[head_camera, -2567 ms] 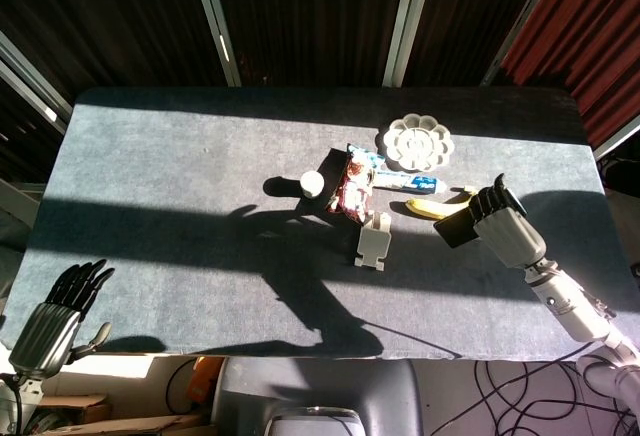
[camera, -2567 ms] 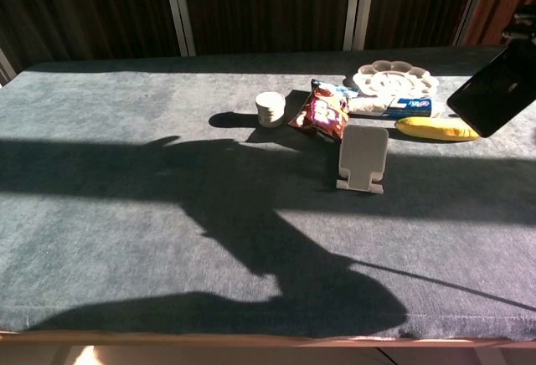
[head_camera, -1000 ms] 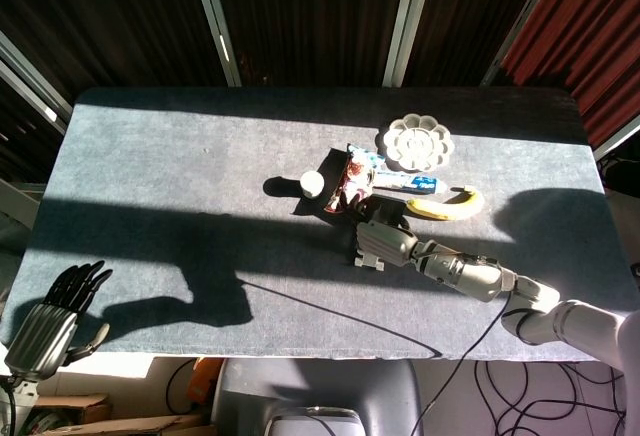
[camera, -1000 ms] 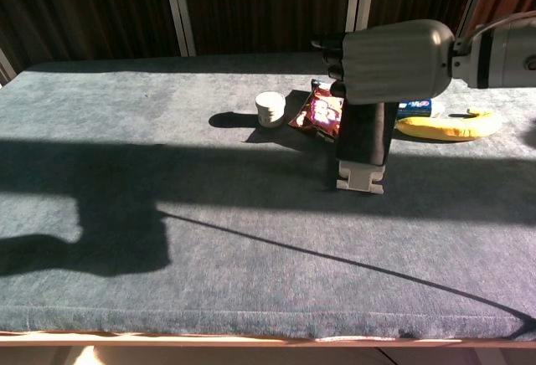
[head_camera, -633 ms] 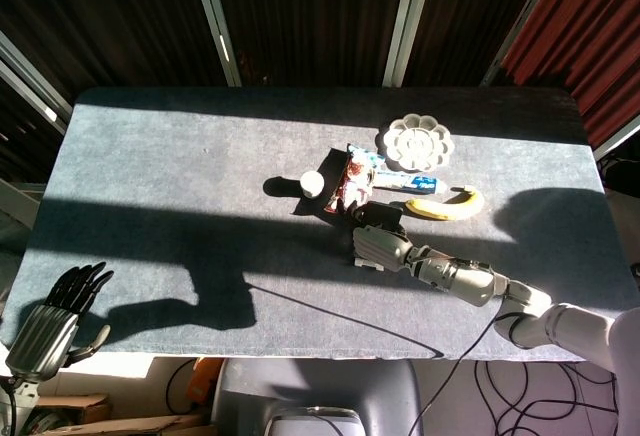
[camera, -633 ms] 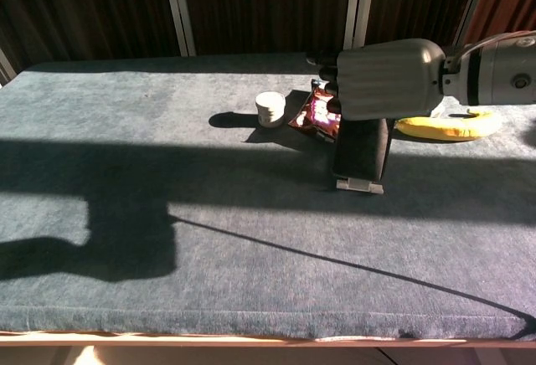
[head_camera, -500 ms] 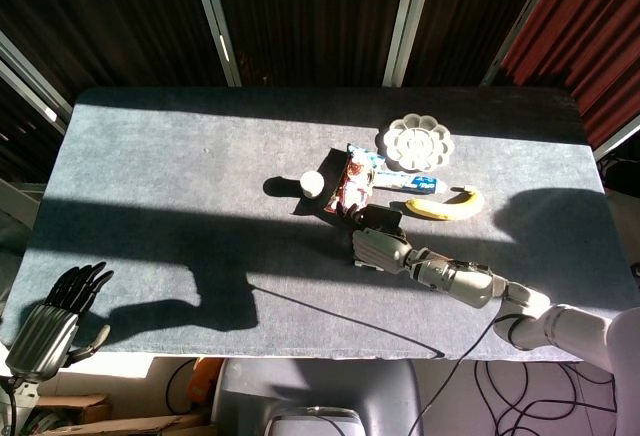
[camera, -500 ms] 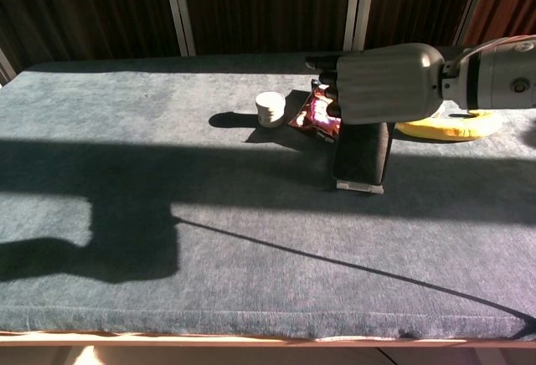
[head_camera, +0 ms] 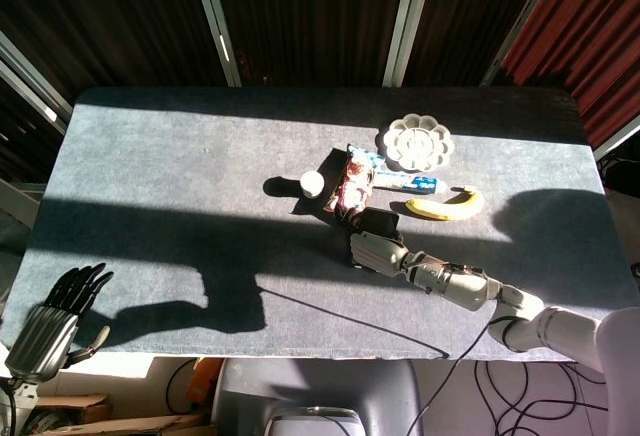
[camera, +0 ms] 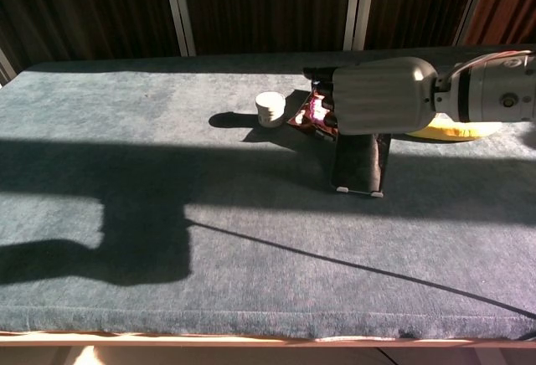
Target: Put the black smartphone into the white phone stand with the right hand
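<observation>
Since earlier, our right hand (camera: 381, 97) has lowered one black smartphone (camera: 358, 162) into one white phone stand (camera: 362, 189) on the desk (camera: 167, 214); we grip its top, long axis upright. Our left hand (head_camera: 55, 318) hangs spread, holding nothing

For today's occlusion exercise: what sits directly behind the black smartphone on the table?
Behind the black smartphone only the white phone stand's base lip shows; its backrest is covered by the phone and the right hand gripping the top.
</observation>
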Robot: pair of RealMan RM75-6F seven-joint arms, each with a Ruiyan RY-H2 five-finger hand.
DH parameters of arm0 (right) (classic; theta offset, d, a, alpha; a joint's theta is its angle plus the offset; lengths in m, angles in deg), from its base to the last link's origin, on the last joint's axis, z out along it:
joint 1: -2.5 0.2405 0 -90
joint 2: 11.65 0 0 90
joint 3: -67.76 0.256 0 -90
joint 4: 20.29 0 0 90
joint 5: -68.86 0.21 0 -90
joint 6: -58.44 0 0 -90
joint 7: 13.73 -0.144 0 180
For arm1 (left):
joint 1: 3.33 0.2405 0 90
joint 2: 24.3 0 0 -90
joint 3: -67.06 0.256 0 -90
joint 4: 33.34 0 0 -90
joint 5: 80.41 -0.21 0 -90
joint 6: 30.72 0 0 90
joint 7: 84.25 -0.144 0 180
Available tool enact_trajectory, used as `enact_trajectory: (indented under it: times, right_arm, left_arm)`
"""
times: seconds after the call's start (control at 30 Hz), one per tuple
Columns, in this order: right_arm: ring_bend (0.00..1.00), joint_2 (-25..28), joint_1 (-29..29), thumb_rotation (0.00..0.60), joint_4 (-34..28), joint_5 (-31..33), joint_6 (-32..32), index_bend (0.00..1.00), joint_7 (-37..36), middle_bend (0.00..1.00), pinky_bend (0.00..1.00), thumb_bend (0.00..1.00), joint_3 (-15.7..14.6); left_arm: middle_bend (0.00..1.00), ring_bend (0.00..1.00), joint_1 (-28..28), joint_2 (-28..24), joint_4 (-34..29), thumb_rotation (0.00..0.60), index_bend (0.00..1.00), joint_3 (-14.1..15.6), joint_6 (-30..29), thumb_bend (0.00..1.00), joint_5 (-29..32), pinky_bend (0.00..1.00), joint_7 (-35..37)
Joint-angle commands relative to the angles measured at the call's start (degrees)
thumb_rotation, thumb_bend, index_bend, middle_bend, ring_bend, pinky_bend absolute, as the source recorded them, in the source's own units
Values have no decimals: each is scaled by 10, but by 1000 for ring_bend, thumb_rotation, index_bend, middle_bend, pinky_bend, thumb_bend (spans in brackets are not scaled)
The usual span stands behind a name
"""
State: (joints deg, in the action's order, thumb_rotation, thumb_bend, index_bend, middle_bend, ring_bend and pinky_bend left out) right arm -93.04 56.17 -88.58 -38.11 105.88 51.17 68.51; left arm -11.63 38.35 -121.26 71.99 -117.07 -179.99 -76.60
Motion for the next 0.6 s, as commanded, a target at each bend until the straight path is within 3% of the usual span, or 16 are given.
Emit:
enact_trajectory:
  times: [0.03, 0.17, 0.37, 0.6]
  right_arm:
    - [356, 1, 1, 600, 0, 2, -3, 818, 3, 677, 259, 174, 1]
    - [336, 1, 0, 600, -1, 5, -5, 715, 6, 645, 258, 173, 3]
    - [290, -1, -1, 600, -3, 20, -14, 457, 20, 586, 239, 172, 11]
    - [257, 3, -5, 600, -10, 37, -22, 308, 36, 539, 213, 172, 17]
  left_arm:
    - [0, 0, 0, 0, 0, 600, 0, 0, 1, 378, 0, 72, 0]
    - [0, 0, -2, 0, 0, 600, 0, 1, 4, 378, 0, 72, 0]
    - [0, 0, -3, 0, -1, 600, 0, 1, 7, 378, 1, 72, -1]
    - [0, 0, -3, 1, -2, 600, 0, 1, 9, 378, 2, 72, -4]
